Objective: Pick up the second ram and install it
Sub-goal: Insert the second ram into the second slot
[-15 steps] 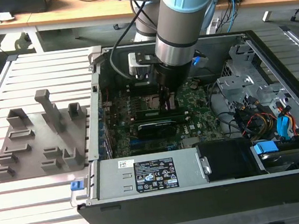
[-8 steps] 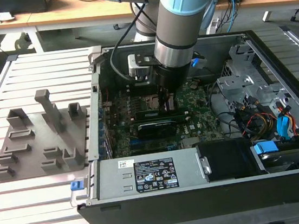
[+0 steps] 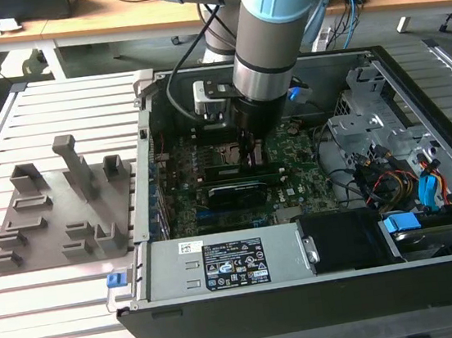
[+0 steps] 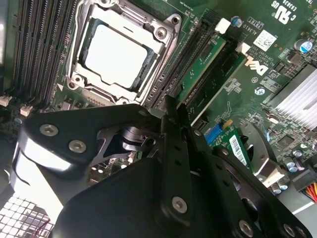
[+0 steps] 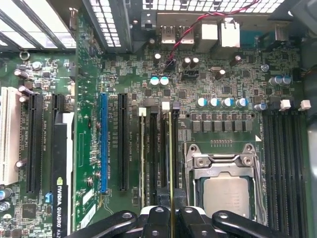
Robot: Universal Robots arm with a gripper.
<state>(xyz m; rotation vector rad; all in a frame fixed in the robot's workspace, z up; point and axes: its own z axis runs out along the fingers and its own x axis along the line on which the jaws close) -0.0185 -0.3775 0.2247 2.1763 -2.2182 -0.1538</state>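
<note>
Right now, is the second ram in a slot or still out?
In a slot: the memory stick stands on edge between the slot rails, end effector closed on it.

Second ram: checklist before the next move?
1. Tool shut on the second ram: ok.
2. Stick running parallel to the memory slots beside the CPU socket: ok.
3. Stick fully seated: cannot tell.
4. White slot latches closed: cannot tell.
5. Black expansion card apart from the tool: ok.
</note>
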